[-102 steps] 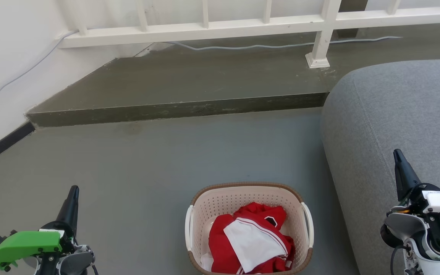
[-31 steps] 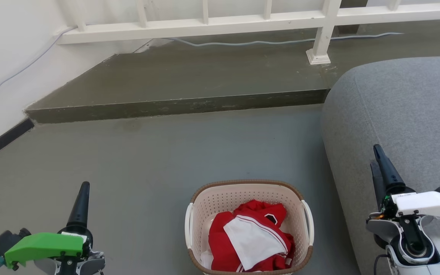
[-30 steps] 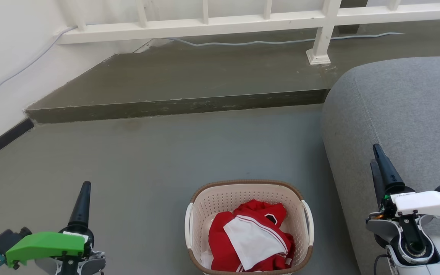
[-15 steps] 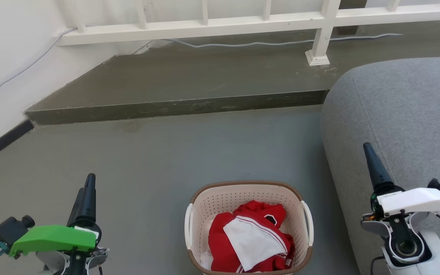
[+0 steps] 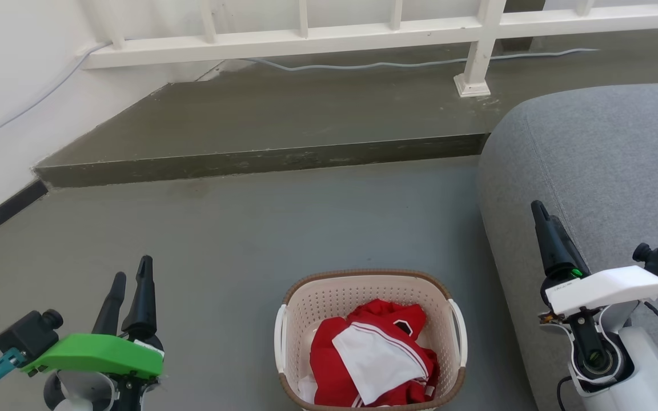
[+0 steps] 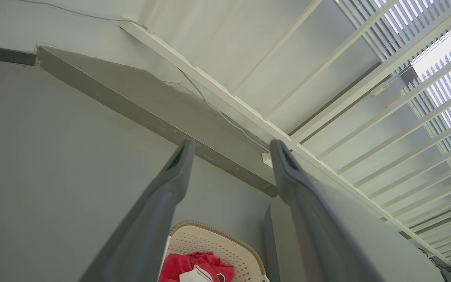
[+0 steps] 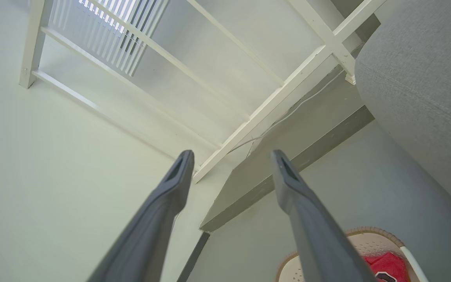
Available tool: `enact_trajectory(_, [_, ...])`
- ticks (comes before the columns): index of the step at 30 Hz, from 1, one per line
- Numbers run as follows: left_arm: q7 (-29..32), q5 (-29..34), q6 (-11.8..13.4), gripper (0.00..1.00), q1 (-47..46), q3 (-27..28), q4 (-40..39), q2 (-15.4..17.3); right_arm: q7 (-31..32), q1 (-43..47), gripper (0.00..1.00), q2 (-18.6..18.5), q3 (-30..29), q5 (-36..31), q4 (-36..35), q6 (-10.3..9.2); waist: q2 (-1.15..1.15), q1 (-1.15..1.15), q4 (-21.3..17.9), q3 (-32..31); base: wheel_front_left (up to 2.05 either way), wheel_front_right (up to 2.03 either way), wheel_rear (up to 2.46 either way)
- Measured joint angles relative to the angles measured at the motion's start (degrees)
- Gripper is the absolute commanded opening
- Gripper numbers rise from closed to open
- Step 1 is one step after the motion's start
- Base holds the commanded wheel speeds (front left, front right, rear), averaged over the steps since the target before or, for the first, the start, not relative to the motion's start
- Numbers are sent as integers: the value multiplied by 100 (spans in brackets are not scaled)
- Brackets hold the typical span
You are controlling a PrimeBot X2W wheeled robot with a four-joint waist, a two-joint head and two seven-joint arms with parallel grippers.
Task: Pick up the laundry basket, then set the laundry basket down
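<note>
Grey floor (image 5: 237,228) across the head view. Grey sofa (image 5: 609,165) at right. Dark raised step (image 5: 283,114) at the far side, with a white railing (image 5: 306,37) on it and a pale cable (image 5: 363,64) along its base.

Basket (image 5: 357,294) stands upright on the floor, lower centre, near the sofa's edge and between the two grippers, touched by neither. White handles (image 5: 278,337) on both sides. It holds a heap of red clothes (image 5: 329,365) with a white cloth (image 5: 374,365) on top.

Left gripper (image 5: 132,268) at lower left, over bare floor and well apart from the basket. Its fingers are spread wide and hold nothing.

Right gripper (image 5: 539,212) at lower right, in front of the sofa. In the head view its fingers overlap. The right wrist view shows them spread wide, with nothing between them.
</note>
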Motion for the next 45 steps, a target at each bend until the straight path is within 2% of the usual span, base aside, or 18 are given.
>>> enact_trajectory(5, [-110,747,5,100,-26,-88,-88,94,-100,-49,100,-47,80,-612,-29,-59,0,0,-17,14,0,0,0])
enact_trajectory(13, [-258,1525,56,100,-83,-191,-149,74,-247,-84,100,-67,168,-1444,-54,-302,0,0,-43,41,0,0,0])
enact_trajectory(21, [-421,2215,100,100,-85,-227,-192,20,-415,-119,100,-59,343,-2190,-90,-381,0,0,-66,60,0,0,0])
enact_trajectory(28, [-549,2655,108,100,-99,-236,-265,-25,-547,-174,100,-62,447,-2763,-101,-499,0,0,-72,80,0,0,0])
enact_trajectory(40, [-818,3657,107,100,-134,-316,-336,-47,-806,-204,100,-14,575,-3785,-142,-557,0,0,-74,111,0,0,0])
enact_trajectory(45, [-821,3682,105,100,-201,-303,-345,-60,-824,-206,100,1,556,-3854,-143,-556,0,-1,-82,111,0,0,0])
